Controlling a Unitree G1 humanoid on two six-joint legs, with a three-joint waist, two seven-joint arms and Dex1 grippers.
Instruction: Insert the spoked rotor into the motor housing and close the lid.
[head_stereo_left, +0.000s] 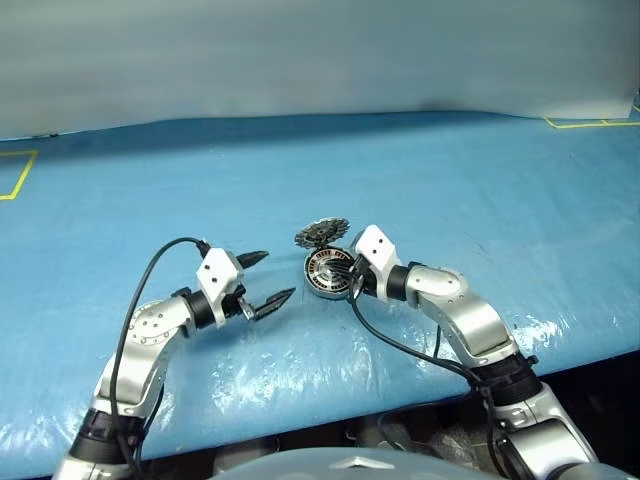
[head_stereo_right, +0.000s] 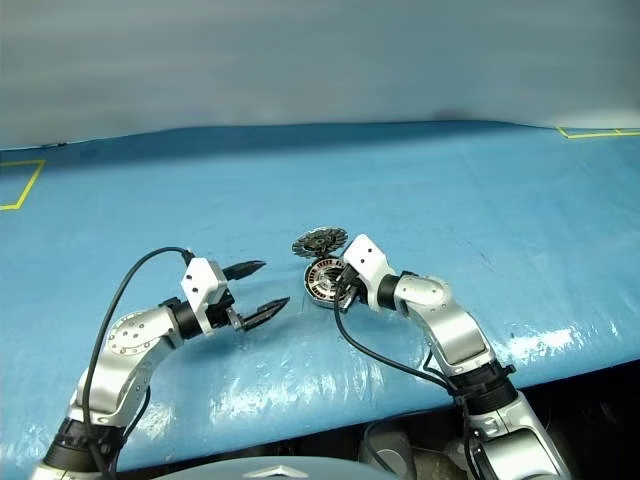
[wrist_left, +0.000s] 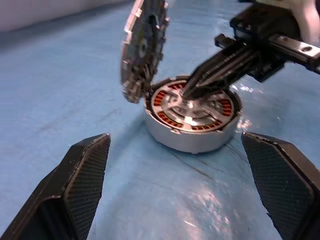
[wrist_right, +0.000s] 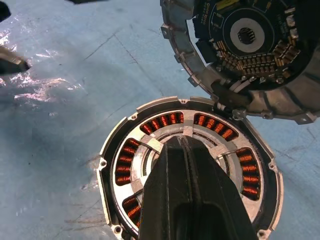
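At frame centre, the closed right gripper presses the black-rimmed spoked rotor into the round silver motor housing; lifting could drag it out. The left gripper hangs open; the toothed grey lid stands up.

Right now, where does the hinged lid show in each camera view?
Left eye view: the lid stands open at the far edge of the motor housing, centre.
Right eye view: lid, same spot, just above centre.
Left wrist view: lid upright, seen edge-on.
Right wrist view: lid, its circuit-board inner face showing.
Shared landmark: the housing's copper windings.
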